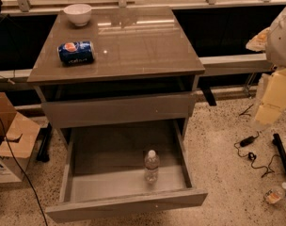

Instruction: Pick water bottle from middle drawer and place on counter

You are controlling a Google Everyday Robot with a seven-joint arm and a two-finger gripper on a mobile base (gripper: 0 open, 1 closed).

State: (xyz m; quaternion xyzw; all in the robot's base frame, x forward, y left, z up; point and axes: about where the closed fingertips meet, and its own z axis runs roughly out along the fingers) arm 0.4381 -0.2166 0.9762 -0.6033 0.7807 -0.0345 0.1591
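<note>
One water bottle (151,166) stands in middle drawer (110,147); claw (264,117) over speckled floor (223,159)

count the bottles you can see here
2. The water bottle stands upright in the open middle drawer, front right. A small bottle sits on the floor, lower right. The gripper hangs at the right edge. The shut upper drawer may hide more.

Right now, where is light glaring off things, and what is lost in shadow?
Camera view: pale glare streaks cross the glossy counter right of the white bowl. Camera view: the back of the middle drawer is shadowed, yet the water bottle near its front is lit. Camera view: the gripper, at the right edge, well right of the drawer, looks pale and washed out.
</note>
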